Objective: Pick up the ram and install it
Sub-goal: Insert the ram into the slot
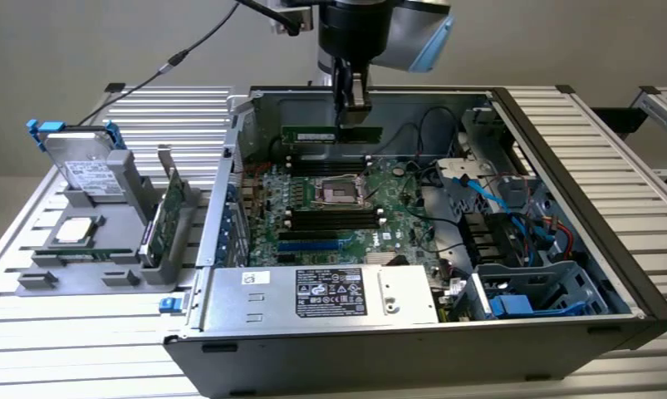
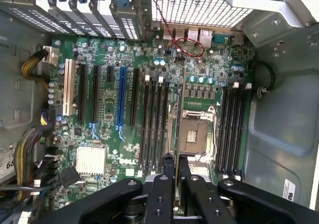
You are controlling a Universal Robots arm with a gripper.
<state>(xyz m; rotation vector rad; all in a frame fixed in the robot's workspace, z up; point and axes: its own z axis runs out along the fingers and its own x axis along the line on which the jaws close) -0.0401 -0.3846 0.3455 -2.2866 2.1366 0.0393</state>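
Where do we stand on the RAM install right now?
Done: pickup. The black claw is shut on the long, thin green ram stick, which is lifted clear.
In hand: the stick hangs level above the green motherboard inside the open case.
Left: seating it. It is in none of the black memory slots, which look empty.

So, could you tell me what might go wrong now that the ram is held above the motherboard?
1. The fingers grip the ram near its middle, but it could pivot or slip if pressed.
2. In the wrist view it lines up between the memory slots and the open processor socket; a slight misalignment might land it on the socket instead.
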